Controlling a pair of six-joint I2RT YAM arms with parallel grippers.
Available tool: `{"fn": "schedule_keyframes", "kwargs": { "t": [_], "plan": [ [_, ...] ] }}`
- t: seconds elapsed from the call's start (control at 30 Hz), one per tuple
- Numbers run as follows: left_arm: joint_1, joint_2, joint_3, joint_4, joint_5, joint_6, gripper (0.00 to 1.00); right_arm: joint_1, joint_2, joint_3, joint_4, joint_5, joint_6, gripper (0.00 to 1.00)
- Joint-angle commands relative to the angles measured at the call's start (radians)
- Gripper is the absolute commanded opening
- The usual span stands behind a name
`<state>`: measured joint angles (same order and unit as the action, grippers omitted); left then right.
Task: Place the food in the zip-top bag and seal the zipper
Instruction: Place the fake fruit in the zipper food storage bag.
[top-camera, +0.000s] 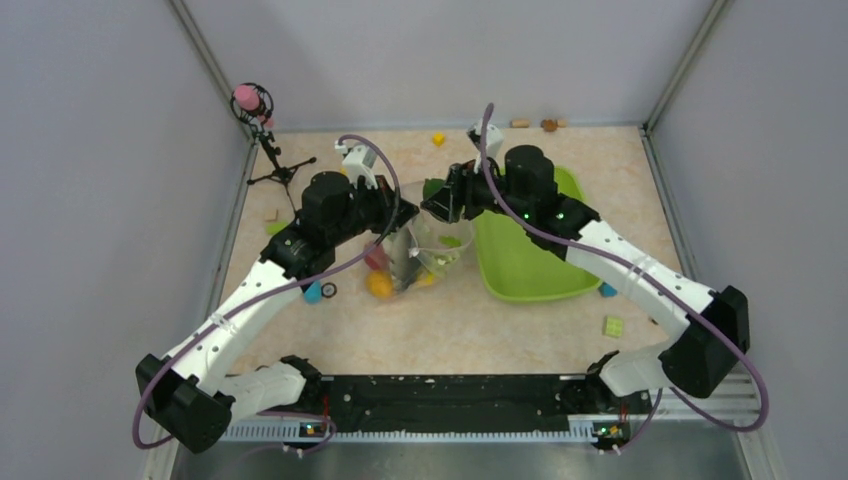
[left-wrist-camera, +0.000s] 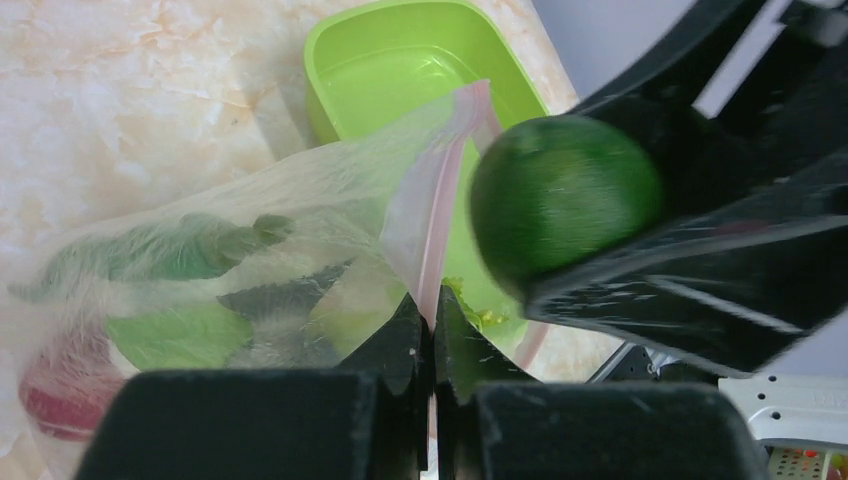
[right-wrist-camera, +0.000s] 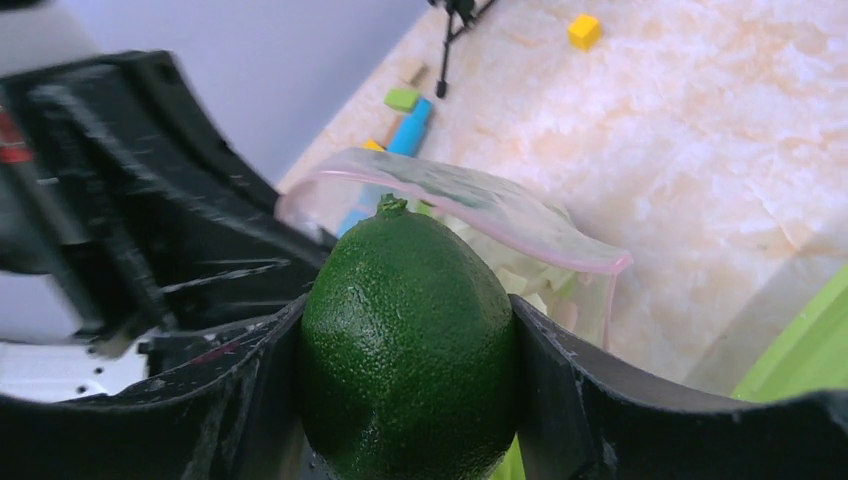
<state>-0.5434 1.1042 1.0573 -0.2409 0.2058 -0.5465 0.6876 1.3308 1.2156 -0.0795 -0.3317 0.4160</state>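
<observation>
The clear zip-top bag (top-camera: 425, 255) lies mid-table with toy food inside, green leafy pieces (left-wrist-camera: 180, 250) and a red piece (left-wrist-camera: 55, 400). My left gripper (left-wrist-camera: 433, 310) is shut on the bag's pink zipper strip (left-wrist-camera: 445, 200) and holds the mouth edge up. My right gripper (right-wrist-camera: 410, 330) is shut on a dark green avocado (right-wrist-camera: 408, 340), held just in front of the open bag mouth (right-wrist-camera: 470, 195). The avocado also shows in the left wrist view (left-wrist-camera: 565, 195) and, small, in the top view (top-camera: 434, 188). An orange piece (top-camera: 379, 286) lies at the bag's near left.
A lime-green tray (top-camera: 530, 255) sits right of the bag. Small blocks lie about: yellow (top-camera: 438, 139), green (top-camera: 613, 326), blue (top-camera: 312, 292). A small tripod with a pink ball (top-camera: 262, 130) stands at the back left. Walls close in on both sides.
</observation>
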Motion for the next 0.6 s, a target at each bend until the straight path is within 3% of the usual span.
{"fn": "schedule_keyframes", "kwargs": {
  "t": [0.0,0.17,0.4,0.57],
  "plan": [
    [0.008,-0.014,0.009,0.064,0.012,0.008,0.0,0.038,0.063,0.092,-0.072,0.121,-0.05,0.66],
    [0.01,-0.017,0.007,0.066,0.011,0.011,0.0,0.063,0.084,0.122,-0.102,0.157,-0.083,0.82],
    [0.009,-0.018,0.006,0.063,0.005,0.013,0.0,0.069,0.042,0.115,-0.121,0.175,-0.118,0.83],
    [0.009,-0.017,0.007,0.072,0.035,0.033,0.0,0.068,-0.014,0.112,-0.15,0.278,-0.178,0.85]
  ]
}}
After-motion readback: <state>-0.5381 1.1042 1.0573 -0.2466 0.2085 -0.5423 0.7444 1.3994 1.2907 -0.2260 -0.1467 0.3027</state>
